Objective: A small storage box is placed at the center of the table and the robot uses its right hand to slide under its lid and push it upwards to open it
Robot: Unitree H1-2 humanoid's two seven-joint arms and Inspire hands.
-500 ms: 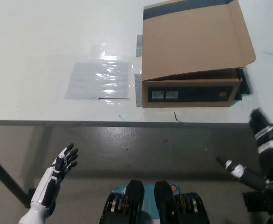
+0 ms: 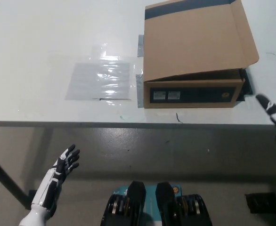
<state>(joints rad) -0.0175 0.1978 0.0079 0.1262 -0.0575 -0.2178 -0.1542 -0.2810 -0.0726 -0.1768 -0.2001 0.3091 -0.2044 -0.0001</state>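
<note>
A brown cardboard storage box (image 2: 194,92) stands near the table's front edge, right of centre. Its lid (image 2: 197,40) lies down over it, with a narrow dark gap under the lid's front edge. My black right hand (image 2: 274,114) enters at the far right edge, just right of the box's front corner and apart from it; most of it is cut off by the picture's edge. My white left hand (image 2: 62,167) rests low at the lower left, below the table edge, open with fingers spread.
A clear plastic sheet (image 2: 100,80) lies flat on the white table (image 2: 44,37) left of the box. The table's front edge (image 2: 81,124) runs across the picture's middle, with grey floor below it.
My right hand has risen from below the table edge and moved up to the far right, level with the box's front corner. The left hand has stayed put.
</note>
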